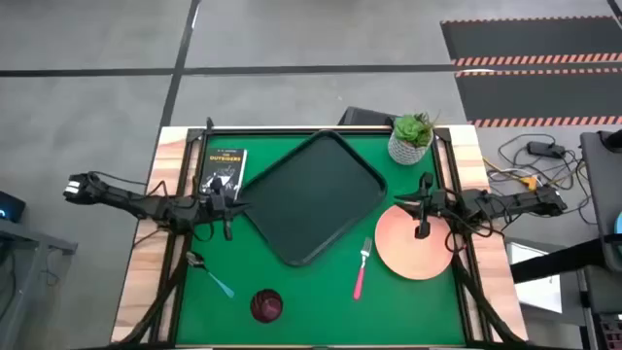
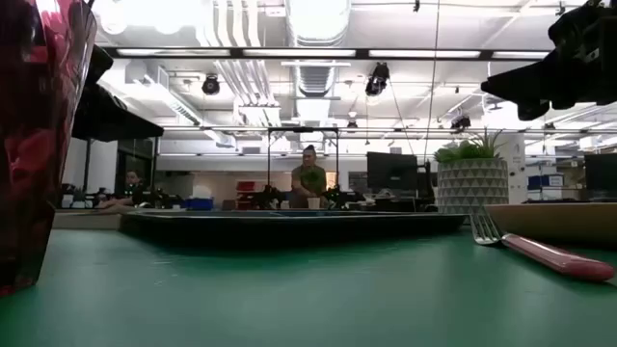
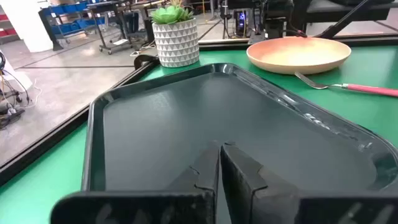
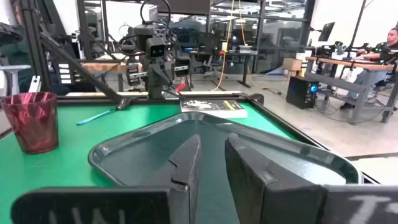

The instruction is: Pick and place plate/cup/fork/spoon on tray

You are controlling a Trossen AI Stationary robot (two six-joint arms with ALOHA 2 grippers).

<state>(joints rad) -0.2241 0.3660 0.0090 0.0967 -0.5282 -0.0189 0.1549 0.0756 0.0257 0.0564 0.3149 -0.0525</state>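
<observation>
Overhead arrangement, read from left to right. The left pincer hovers at the tray's left edge, beside the small black book; its fingers lie pressed together, closed on nothing. In front of it, near the table's left side, lies the spoon with its metal bowl toward the left arm and its light blue handle pointing toward the cup. The dark red cup stands upright on the green table near the front edge, well apart from the tray.

At centre, the black tray sits turned at an angle to the table's edges, one corner pointing toward the front; nothing lies in it. Just right of that corner lies the fork, tines toward the tray and pink handle toward the front edge, between the tray and the plate.

The peach-pink plate rests flat on the table at right, apart from the tray. The right pincer hangs over the plate's far rim, its fingers standing a narrow gap apart and holding nothing. Behind it, at the table's far right corner, stands a white pot with a green plant.

In the low view, a person sits in the room beyond the table.
</observation>
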